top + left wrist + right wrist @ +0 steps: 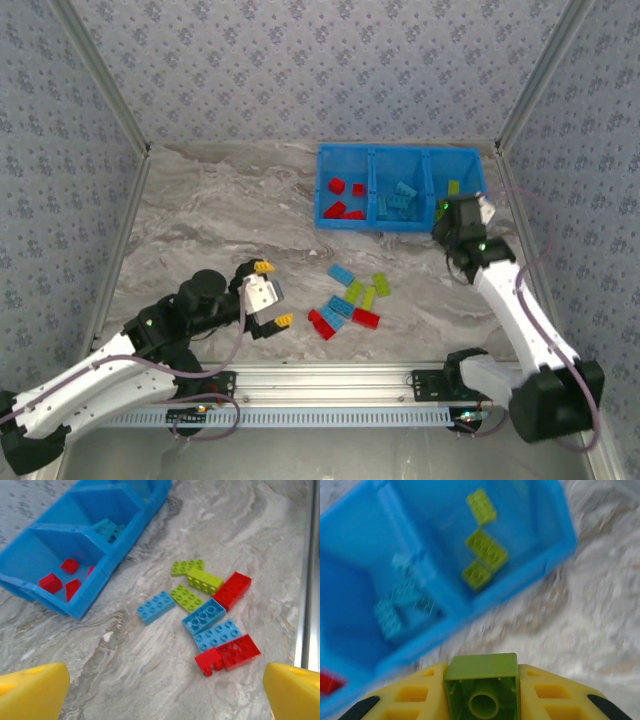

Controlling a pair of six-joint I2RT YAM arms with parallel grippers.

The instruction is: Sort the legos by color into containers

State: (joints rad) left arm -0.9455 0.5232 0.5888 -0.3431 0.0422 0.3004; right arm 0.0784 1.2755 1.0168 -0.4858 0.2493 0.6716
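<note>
The bright blue bin [395, 148] stands at the back right, with red legos [345, 200] in its left compartment, light blue ones [398, 200] in the middle and lime green ones [453, 187] on the right. Loose legos [348, 300] of all three colours lie in a cluster on the table. My right gripper [443, 210] hovers at the bin's near right corner, shut on a lime green lego [481, 685]. In the right wrist view, green legos [485, 550] lie in the compartment ahead. My left gripper [272, 293] is open and empty, left of the loose cluster [212, 610].
Patterned walls with metal corner posts [110, 85] close in the marble table. A metal rail [330, 385] runs along the near edge between the arm bases. Bare table lies between the bin's front wall [95, 587] and the loose bricks.
</note>
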